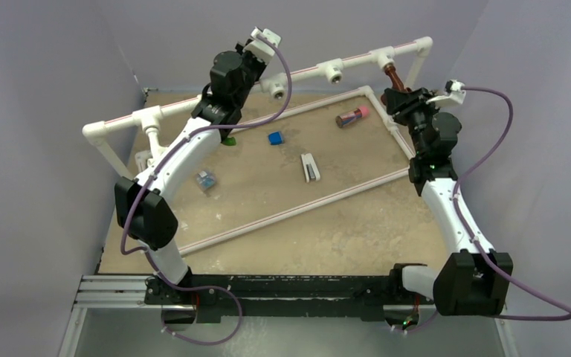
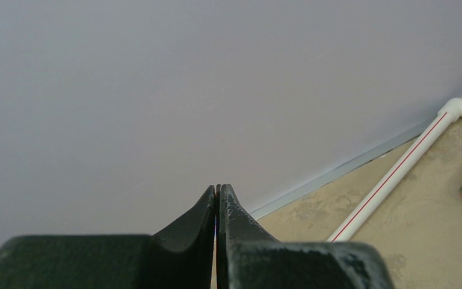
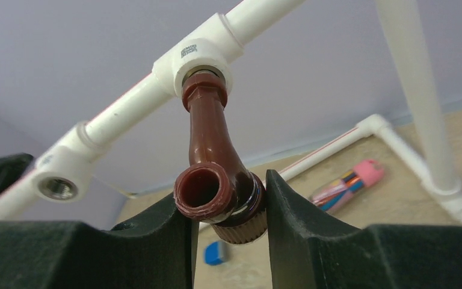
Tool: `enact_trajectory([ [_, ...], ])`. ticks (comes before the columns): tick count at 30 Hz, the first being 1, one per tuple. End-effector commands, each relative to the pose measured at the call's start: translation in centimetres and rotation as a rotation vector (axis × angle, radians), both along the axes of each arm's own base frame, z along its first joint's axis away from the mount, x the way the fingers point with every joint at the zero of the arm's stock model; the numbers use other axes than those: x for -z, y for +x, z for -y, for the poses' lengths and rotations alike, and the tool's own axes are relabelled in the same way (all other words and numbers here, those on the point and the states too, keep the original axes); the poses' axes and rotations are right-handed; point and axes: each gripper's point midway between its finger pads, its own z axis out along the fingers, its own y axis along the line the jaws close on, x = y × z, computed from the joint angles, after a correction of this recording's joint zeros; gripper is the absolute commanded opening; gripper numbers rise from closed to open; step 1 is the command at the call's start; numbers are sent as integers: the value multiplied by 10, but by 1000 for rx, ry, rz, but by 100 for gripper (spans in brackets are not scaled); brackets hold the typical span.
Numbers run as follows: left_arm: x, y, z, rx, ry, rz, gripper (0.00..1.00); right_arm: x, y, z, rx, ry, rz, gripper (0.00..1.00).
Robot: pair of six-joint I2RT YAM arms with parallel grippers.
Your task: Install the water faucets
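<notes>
A reddish-brown faucet (image 3: 207, 138) hangs from a white T-fitting (image 3: 195, 57) of the pipe frame, its threaded end in the fitting's socket. My right gripper (image 3: 228, 192) is shut on its lower body, beside the open spout. From above, that faucet (image 1: 392, 74) and the right gripper (image 1: 399, 94) are at the frame's back right. Two other sockets (image 1: 334, 72) (image 1: 277, 89) along the top pipe are bare. A green faucet (image 1: 229, 140) lies on the table, mostly hidden under my left arm. My left gripper (image 2: 218, 188) is shut on nothing, raised and facing the back wall.
On the table lie a pink-capped cylinder (image 1: 352, 116), a blue block (image 1: 275, 137), a white-and-grey object (image 1: 310, 167) and a small bluish item (image 1: 206, 181). A white pipe (image 1: 297, 210) with a red stripe borders the work area. Grey walls close in on three sides.
</notes>
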Motion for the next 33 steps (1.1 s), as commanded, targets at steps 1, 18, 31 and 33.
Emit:
enact_trajectory([
  [1,75,-27,57,201,51,-222,0,-94,-58,-84,-481,328,190,1],
  [18,76,-26,57,199,56,-221,0,-99,-81,-73,-624,907,113,26],
  [31,76,-26,56,193,64,-219,0,-86,-75,-79,-551,699,42,74],
  [33,76,-25,56,191,63,-217,0,-82,-74,-75,-512,657,24,77],
])
